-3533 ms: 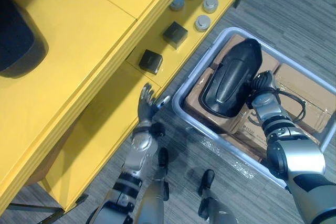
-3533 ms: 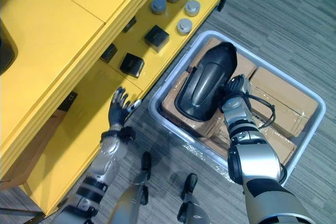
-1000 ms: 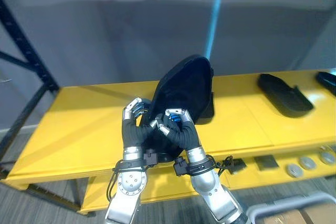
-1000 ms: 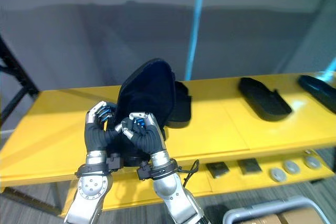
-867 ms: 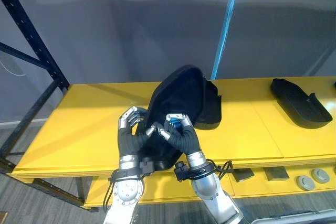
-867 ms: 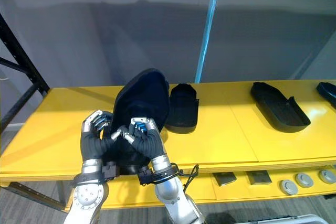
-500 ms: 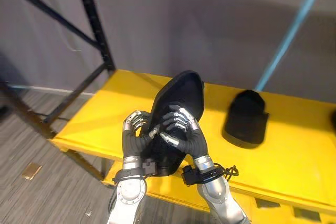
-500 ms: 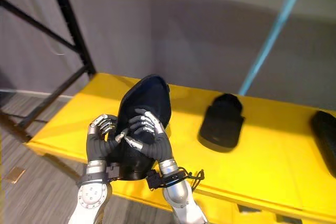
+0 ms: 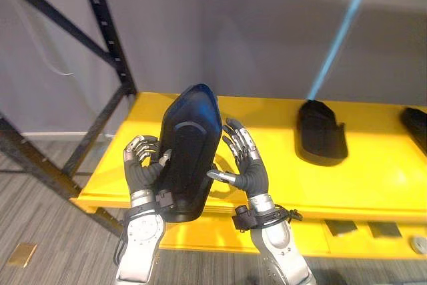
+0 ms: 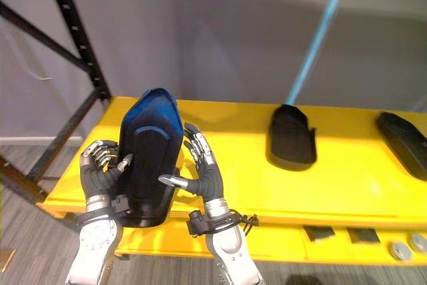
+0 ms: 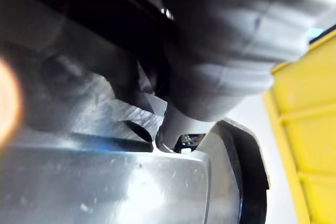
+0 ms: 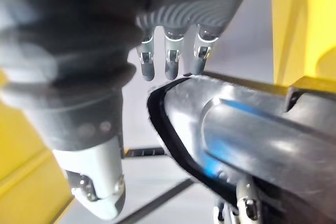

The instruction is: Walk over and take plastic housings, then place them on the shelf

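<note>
While your left hand (image 9: pixel 141 167) curls round one edge of the housing (image 9: pixel 190 148), your right hand (image 9: pixel 247 163) stands at the other edge, fingers straight and spread, thumb just short of it. The housing is held upright over the front edge of the yellow shelf (image 9: pixel 373 188), seemingly not resting on it. A second housing (image 9: pixel 321 135) lies farther back on the shelf.

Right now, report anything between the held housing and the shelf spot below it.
Nothing visible. The black housing, between the left hand and right hand, hangs over bare yellow shelf; the nearest other housing lies to its right.
</note>
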Motion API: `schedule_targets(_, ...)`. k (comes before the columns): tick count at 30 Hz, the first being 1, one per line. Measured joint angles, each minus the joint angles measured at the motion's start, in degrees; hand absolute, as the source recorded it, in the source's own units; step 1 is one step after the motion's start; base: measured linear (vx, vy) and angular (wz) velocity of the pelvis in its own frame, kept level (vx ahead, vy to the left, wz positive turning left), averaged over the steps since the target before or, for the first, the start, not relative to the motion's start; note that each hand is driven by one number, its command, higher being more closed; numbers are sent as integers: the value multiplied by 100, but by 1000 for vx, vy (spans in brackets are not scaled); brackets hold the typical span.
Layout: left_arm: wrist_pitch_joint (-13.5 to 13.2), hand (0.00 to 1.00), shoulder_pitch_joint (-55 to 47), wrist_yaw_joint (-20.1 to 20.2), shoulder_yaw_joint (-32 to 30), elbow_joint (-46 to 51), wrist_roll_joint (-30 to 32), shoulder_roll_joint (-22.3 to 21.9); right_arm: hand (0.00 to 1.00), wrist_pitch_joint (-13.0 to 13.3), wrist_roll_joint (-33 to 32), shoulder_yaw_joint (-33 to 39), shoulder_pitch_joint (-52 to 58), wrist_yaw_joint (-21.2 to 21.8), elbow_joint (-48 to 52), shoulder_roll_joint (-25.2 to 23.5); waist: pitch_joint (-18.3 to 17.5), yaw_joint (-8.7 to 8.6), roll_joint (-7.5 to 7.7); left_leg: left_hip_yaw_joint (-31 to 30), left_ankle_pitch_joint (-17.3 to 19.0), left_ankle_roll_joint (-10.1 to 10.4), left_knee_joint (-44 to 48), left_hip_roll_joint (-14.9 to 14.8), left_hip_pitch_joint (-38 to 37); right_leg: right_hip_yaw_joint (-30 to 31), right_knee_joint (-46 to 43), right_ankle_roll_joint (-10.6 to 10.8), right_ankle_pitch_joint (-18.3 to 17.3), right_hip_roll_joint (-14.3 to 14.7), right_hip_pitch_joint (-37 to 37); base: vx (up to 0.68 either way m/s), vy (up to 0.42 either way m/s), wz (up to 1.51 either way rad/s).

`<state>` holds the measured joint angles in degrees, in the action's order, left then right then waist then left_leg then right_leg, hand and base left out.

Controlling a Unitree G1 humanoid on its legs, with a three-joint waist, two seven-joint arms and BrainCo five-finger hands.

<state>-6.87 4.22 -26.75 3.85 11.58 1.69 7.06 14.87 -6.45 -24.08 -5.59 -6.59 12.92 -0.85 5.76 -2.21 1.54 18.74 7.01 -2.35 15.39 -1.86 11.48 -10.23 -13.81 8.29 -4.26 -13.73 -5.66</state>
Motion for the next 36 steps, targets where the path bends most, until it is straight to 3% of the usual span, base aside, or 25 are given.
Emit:
schedule_targets(4,-1,100,131,24,-200,-42,-42,-53,0,3,5,575,226,-1,699,116,-55,-44,-24,22,-417,-125,-717,243,-323,-128,746,-164,44,188,374,58,-6,6)
schedule_targets(6,0,100,122,15,-588,-34,-44,-60,0,4,14,1258,397,-9,990,123,-150,-34,-9,37,-573,-102,-955,247,-356,-121,964,-224,166,261,383,88,-55,-4)
schedule_targets(8,22,100,66,-17,-1125,-34,-44,-63,0,4,25,2589,770,-38,1235,188,-161,-56,-4,93,-606,-108,-1064,230,-552,-70,1109,-166,240,315,569,87,-68,-15)
schedule_targets(9,21,100,43,-22,-1236,-26,-47,-63,0,3,28,2928,897,-71,1258,249,-179,-63,-2,121,-608,-104,-1110,224,-619,-34,1129,-167,242,329,611,77,-61,-24)
schedule_targets(12,19,100,34,-35,-1753,2,-93,-58,0,-4,123,4369,1637,-257,1231,509,-215,-321,-11,175,-696,-14,-1374,198,-785,65,1196,-199,264,400,673,50,-57,-15)
schedule_targets(15,19,100,30,15,-2031,-1,-433,-56,0,-27,473,5077,2205,-281,571,503,-236,-538,-13,327,-824,33,-1648,168,-831,235,1265,-264,338,477,552,0,-34,-28)
schedule_targets(17,12,100,64,83,-2051,-40,-622,-43,0,-96,629,5271,2490,-308,-209,464,-240,-653,-29,349,-902,36,-1809,178,-872,284,1324,-281,389,508,533,-22,-16,-16)
schedule_targets(20,-59,100,318,199,-2083,-395,-1188,116,0,-399,832,5452,2830,-379,-1494,283,-178,-673,-126,411,-988,25,-1974,192,-852,351,1325,-283,418,528,403,-41,-5,-11)
schedule_targets(25,-187,100,1174,340,-2084,-1649,-2193,816,0,-693,932,5391,2830,-370,-3357,257,97,-668,-323,467,-1048,59,-2007,193,-653,486,1214,-274,428,534,92,-53,1,-8)
schedule_targets(28,-191,100,1963,476,-1963,-2292,-2587,1346,0,-739,928,5043,2737,-160,-3835,313,444,-673,-284,472,-1092,5,-1837,151,-392,511,1072,-275,436,542,-173,-49,-18,-1)
schedule_targets(32,-188,100,3502,545,-1544,-3720,-2990,2422,0,-732,901,4335,2199,148,-4476,455,1117,-652,-91,462,-1015,-40,-1211,-38,232,602,751,-316,464,591,-699,-109,-26,-6)
schedule_targets(36,-186,100,4475,631,-1151,-4655,-3233,3077,0,-725,873,3843,2036,251,-4873,477,1529,-615,-61,469,-967,-22,-905,-191,560,650,500,-322,460,662,-1034,-76,-11,-6)
